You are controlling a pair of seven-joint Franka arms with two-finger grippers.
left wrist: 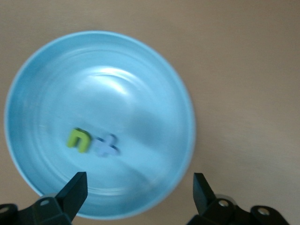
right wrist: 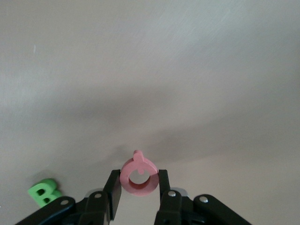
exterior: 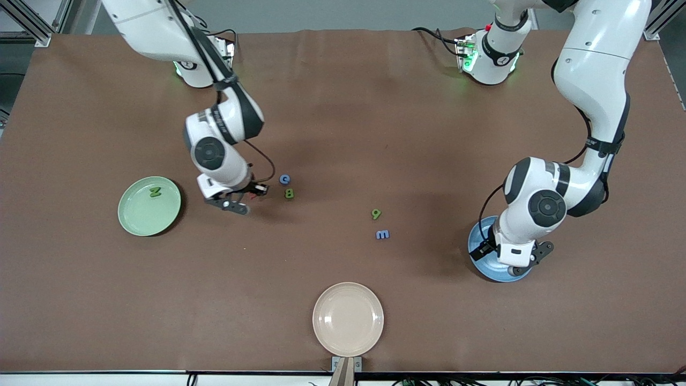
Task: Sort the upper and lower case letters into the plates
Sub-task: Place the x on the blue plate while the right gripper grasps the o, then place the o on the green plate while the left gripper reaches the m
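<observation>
Two round plates flanked the brown table (exterior: pixel 343 134): pale green plate (exterior: pixel 134 220) holding a green N (exterior: pixel 155 191), blue plate (exterior: pixel 482 265) under the left gripper (exterior: pixel 517 262). Its wrist view showed it released above the green u (left wrist: pixel 78 139) and blue t (left wrist: pixel 108 146). The right gripper (right wrist: pixel 139 187) clenched the red ring-shaped Q (right wrist: pixel 139 176); I judged it should be carried level to the green plate.
</observation>
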